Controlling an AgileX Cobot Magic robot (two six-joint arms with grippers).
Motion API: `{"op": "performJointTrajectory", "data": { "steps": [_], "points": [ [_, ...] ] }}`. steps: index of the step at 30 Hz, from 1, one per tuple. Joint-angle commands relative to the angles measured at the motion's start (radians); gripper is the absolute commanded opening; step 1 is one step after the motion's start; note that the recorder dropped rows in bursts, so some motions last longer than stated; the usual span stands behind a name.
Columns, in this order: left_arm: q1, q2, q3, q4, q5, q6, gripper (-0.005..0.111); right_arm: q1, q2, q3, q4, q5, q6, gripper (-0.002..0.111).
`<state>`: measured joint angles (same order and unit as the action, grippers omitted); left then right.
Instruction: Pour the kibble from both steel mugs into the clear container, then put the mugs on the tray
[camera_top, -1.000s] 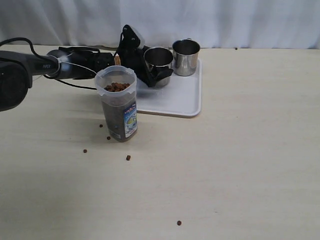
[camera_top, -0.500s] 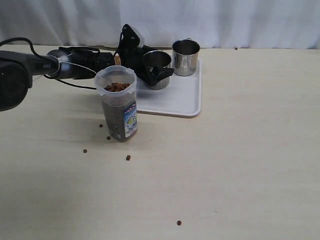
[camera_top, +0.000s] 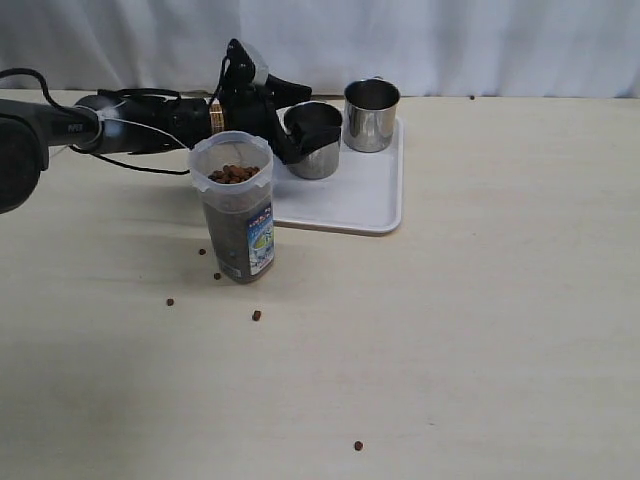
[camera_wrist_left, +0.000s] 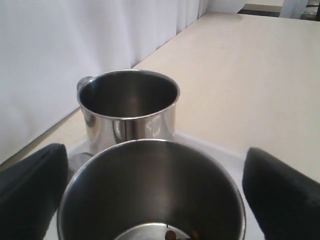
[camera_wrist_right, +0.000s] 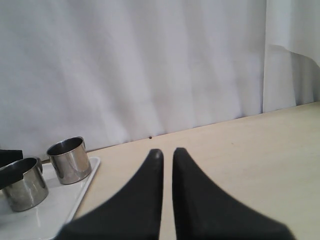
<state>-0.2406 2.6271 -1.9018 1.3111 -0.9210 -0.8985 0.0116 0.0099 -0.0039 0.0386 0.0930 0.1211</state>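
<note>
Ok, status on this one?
Left gripper open around near mug. Right gripper shut, empty. Near mug and far mug upright on tray; clear container holds kibble. Stray pellets on table, nothing blocking.

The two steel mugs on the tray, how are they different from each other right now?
The gripper-side mug stands between the open fingers of the left gripper, ungripped; the corner mug stands clear of it. The gripper-side mug has a few kibble pellets on its bottom; the corner mug looks empty. Both are upright, shiny steel, and on the white tray.
</note>
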Motion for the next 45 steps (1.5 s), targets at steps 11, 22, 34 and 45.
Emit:
{"op": "performJointTrajectory", "data": {
  "steps": [11,22,34,45],
  "points": [
    [0.102,-0.050,-0.008,-0.015,-0.208,-0.079,0.068,-0.007,0.004,0.004,0.003,0.003,-0.003,0.005],
    [0.256,-0.145,-0.008,-0.012,-0.300,-0.302,0.040,-0.007,0.004,0.004,0.003,0.003,-0.003,0.005],
    [0.329,-0.408,0.025,0.324,-0.288,-0.678,0.000,-0.007,0.004,0.004,0.003,0.003,-0.003,0.005],
    [0.312,-0.851,0.481,0.337,0.374,-0.572,0.000,-0.007,0.004,0.004,0.003,0.003,-0.003,0.005]
  ]
}}
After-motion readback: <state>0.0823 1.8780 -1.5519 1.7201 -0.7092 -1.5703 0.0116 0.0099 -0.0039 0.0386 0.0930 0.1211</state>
